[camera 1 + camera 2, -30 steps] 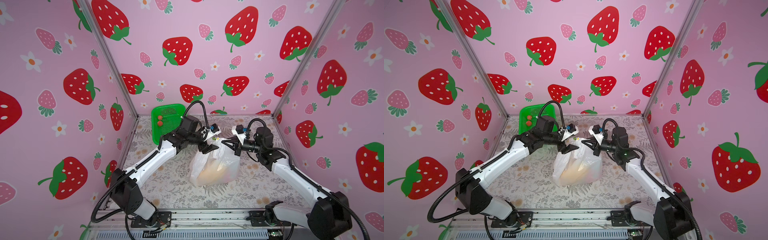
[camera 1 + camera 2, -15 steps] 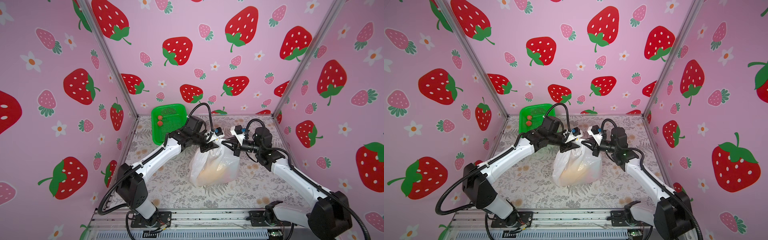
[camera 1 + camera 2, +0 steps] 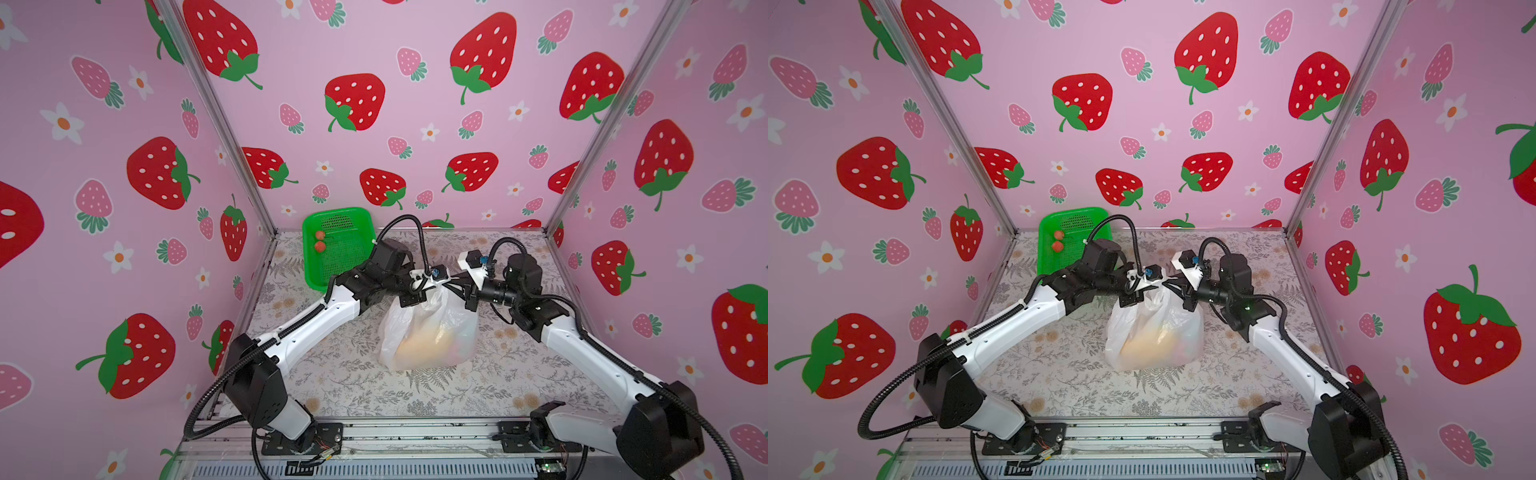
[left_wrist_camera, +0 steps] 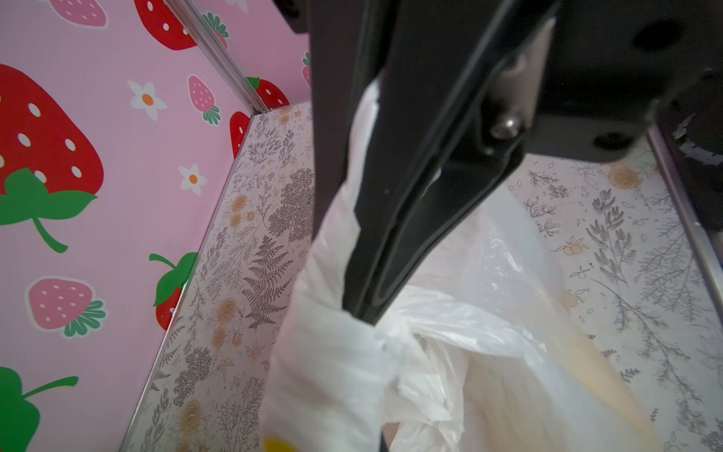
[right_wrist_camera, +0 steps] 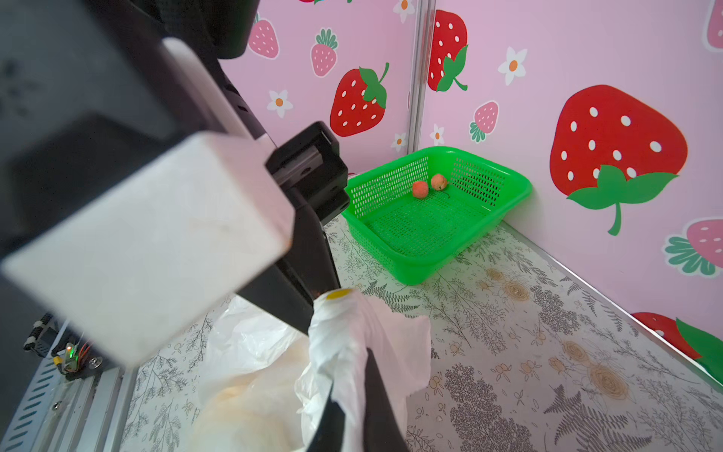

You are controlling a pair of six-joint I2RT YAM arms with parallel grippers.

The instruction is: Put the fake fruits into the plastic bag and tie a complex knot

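Bench [image 3: 332,374]: plastic bag [image 3: 428,332] stands at its middle. Green basket [image 3: 340,262] in far left corner. Left end effector [image 4: 362,313] and right end effector [image 5: 352,371], each pressed together, pinch the bag's bunched top. Yellowish fake fruits [image 3: 419,347] show through the bag; two red ones [image 3: 319,241] lie in the basket.

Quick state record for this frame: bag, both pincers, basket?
bag: plastic bag upright mid-workspace, yellowish contents showing through
left pincer: shut on the bag's bunched top
right pincer: shut on bag plastic at the top, opposite side
basket: green basket in the far left corner in both top views
basket contents: two small red fruits, not bagged
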